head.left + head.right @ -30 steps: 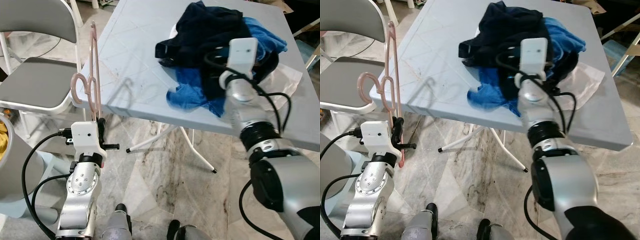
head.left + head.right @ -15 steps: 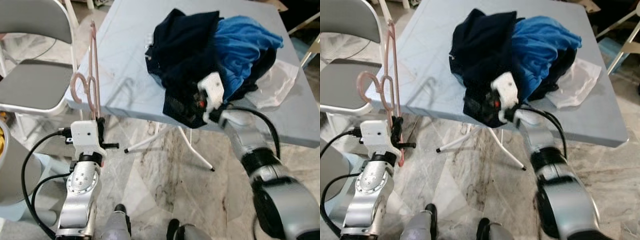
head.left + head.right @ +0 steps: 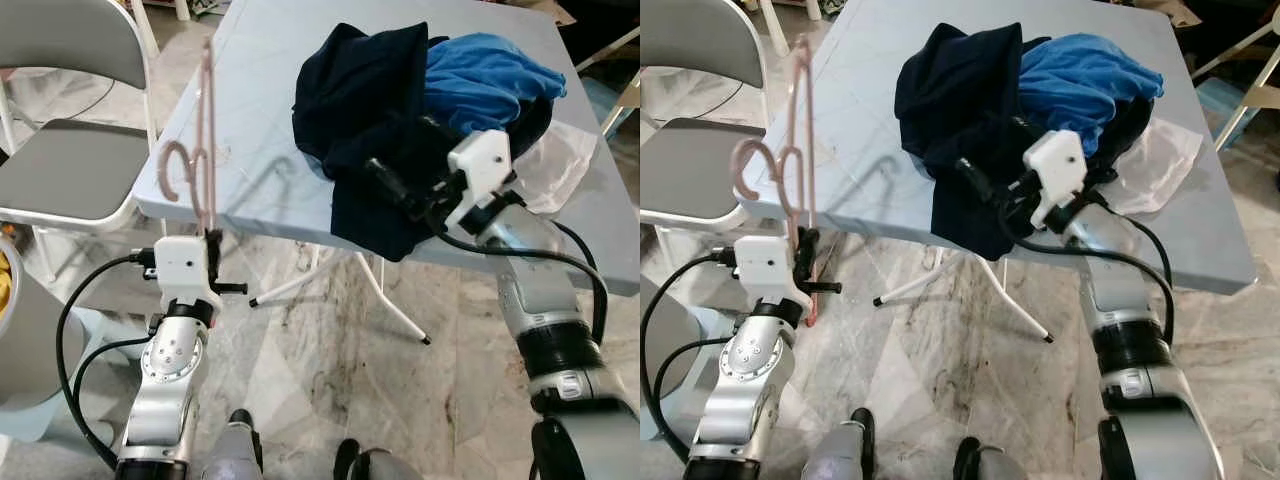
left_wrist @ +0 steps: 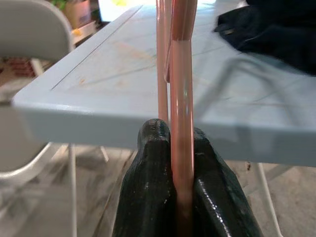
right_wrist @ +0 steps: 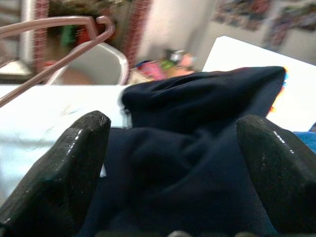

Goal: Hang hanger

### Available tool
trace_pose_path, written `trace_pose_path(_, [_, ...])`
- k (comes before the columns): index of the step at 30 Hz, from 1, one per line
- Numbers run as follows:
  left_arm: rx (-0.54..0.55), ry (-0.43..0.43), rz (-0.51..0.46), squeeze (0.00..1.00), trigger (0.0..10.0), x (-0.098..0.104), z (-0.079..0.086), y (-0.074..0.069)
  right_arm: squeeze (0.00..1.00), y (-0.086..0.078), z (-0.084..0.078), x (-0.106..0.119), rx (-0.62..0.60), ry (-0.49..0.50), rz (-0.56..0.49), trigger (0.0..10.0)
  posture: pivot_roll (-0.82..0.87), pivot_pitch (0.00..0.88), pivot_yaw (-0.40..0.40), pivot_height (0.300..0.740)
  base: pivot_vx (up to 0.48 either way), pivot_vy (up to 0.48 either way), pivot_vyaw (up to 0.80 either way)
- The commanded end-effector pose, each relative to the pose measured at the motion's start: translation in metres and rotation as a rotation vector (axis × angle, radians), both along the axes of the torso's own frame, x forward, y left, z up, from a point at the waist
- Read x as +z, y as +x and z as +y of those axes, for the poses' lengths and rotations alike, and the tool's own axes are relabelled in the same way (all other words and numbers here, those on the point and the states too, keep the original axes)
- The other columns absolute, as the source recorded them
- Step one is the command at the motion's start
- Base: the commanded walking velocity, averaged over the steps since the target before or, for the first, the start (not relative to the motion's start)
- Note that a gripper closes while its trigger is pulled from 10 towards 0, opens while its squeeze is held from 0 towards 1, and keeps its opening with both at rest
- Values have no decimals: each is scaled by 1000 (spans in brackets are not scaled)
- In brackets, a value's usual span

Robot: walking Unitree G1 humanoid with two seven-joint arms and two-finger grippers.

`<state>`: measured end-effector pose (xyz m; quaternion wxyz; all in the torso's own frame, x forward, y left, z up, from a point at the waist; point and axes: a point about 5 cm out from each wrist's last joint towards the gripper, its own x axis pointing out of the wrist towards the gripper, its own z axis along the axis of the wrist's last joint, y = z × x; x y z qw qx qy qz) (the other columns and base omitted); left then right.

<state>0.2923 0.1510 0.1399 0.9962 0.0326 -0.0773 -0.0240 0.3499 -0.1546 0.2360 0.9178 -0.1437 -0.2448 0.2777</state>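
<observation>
A Unitree G1 humanoid stands at the near edge of a pale blue folding table [image 3: 250,120], its left gripper [image 4: 170,143] clenched on the lower end of a pink plastic hanger [image 3: 203,150], which it holds upright just off the table's left corner. The hanger's hook [image 3: 177,170] curls out toward a grey folding chair [image 3: 70,150] standing just beside the table. From the left wrist camera, the two black fingers [image 4: 148,187] press against either side of the pink bar, with the tabletop edge behind. On the robot's right, the right gripper [image 3: 395,185] reaches in over the table's front edge, its fingers spread apart (the wrist camera shows a dark navy garment [image 5: 197,143] bunched between them, though whether the pads touch it cannot be told). That navy garment [image 3: 365,110] lies heaped on the table and droops over the front edge, with a bright blue garment [image 3: 480,85] piled against it on the right side and a sheet of clear plastic [image 3: 560,165] just beside the heap. Marble floor tiles [image 3: 340,380] show beneath
</observation>
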Motion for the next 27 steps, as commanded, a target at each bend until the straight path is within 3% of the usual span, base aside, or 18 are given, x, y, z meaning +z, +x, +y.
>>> trace_pose_path(1, [-37, 20, -9, 0, 10000, 0, -6, 1, 0, -4, -8, 10, -44, 18, -40, 10000, 130, 207, -11, 740, 0, 0, 0])
trace_pose_path(6, [-133, 42, -6, 0, 10000, -1, -25, 10, 0, -15, -23, 16, -161, 26, -86, 10000, 57, 200, 41, 740, 0, 0, 0])
trace_pose_path(10, [-229, 143, -111, 0, 10000, 14, -42, 20, 0, -30, -31, 14, -234, -5, -117, 10000, -22, 201, 70, 740, 0, 0, 0])
trace_pose_path(14, [-239, 191, -156, 0, 10000, 20, -52, 25, 0, -41, -35, 8, -310, -10, -126, 10000, -66, 203, 60, 740, 0, 0, 0])
trace_pose_path(18, [-221, 209, -153, 0, 10000, 15, -51, 25, 0, -52, -32, -6, -389, 67, -69, 10000, -96, 209, 54, 740, 0, 0, 0])
trace_pose_path(20, [-184, 213, -119, 0, 10000, 4, -50, 24, 0, -61, -28, -24, -446, 149, 12, 10000, -93, 209, 50, 740, 0, 0, 0])
trace_pose_path(27, [-141, 240, -120, 0, 10000, -2, -37, 21, 0, -67, -35, -53, -573, 246, 113, 10000, -28, 175, 20, 740, 0, 0, 0])
